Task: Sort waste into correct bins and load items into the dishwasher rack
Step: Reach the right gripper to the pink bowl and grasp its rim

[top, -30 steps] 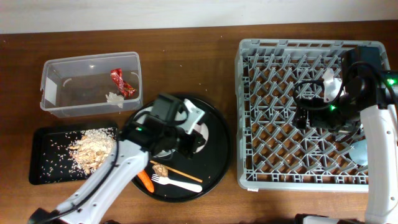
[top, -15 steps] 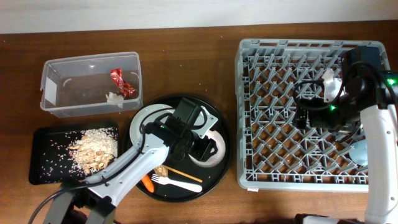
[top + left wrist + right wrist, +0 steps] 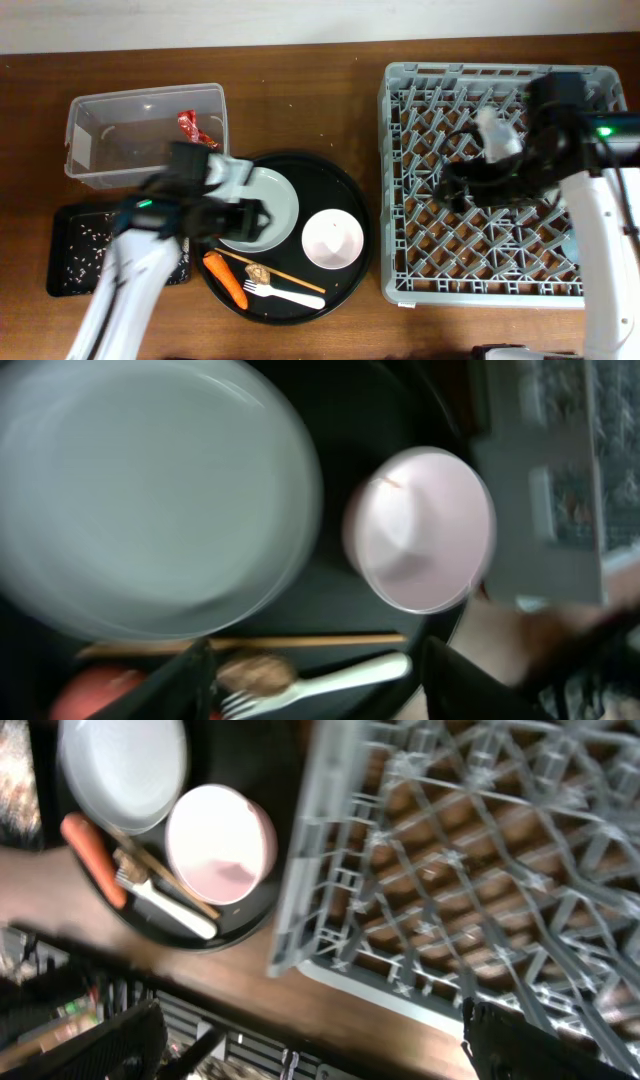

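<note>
Overhead, the left gripper [image 3: 248, 215] hovered over the left part of the round white plate [image 3: 272, 198] on the round black tray [image 3: 352, 195], near the white bowl [image 3: 333, 240]. The right gripper [image 3: 455, 188] hung above the dishwasher rack [image 3: 400, 120]. From the left wrist, the jaws stood wide and empty over the white fork [image 3: 340, 678]. From the right wrist, the jaws likewise gaped, holding nothing, beside the rack's edge.

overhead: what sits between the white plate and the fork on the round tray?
The chopsticks and the small brown food lump lie between the plate and the fork. Both the overhead and left wrist views show it.
</note>
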`<state>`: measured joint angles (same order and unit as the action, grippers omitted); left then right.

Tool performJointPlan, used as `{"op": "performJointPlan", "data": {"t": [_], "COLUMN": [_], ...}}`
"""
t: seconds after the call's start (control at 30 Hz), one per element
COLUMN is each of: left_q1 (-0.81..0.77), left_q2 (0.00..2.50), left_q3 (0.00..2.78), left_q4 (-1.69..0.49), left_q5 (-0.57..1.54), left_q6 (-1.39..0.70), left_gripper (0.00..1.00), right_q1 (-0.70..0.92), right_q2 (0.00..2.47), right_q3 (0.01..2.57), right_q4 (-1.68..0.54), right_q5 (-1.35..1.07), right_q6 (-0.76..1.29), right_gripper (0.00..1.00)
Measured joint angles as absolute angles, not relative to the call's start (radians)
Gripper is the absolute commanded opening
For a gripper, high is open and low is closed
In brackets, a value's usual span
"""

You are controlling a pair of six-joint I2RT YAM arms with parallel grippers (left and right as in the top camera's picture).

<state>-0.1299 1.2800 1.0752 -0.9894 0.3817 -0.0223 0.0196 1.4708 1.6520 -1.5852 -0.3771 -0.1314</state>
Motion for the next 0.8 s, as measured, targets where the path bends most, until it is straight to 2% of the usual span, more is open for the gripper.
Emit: {"op": "performJointPlan", "data": {"t": [0.23, 0.33, 0.5, 0.8], "left_q1": [0.173, 0.21, 0.218, 0.218], "left_q2": [1.169, 1.169, 1.169, 1.169], "left_q3": [1.076, 1.076, 1.076, 1.076], "left_q4": [-1.081, -1.089, -1.089, -1.092], "left_q5": [0.354, 0.353, 0.354, 0.354], "left_q6": [-0.02, -0.02, -0.02, -0.02], "left_gripper": [0.86, 0.86, 0.86, 0.87], "right_q1": [0.283, 0.364, 0.463, 0.512], "right_q2": [1.571, 1.663, 1.838, 2.04], "right_q3": [1.652, 1.652, 1.652, 1.652], "right_q4": [-1.509, -1.49, -1.463, -1.387], "right_q5": [-0.393, -0.37, -0.301, -0.262], "right_q6": [-0.139, -0.131, -0.085, -0.035], "right_gripper": [1.0, 0.94, 0.93, 0.91]}}
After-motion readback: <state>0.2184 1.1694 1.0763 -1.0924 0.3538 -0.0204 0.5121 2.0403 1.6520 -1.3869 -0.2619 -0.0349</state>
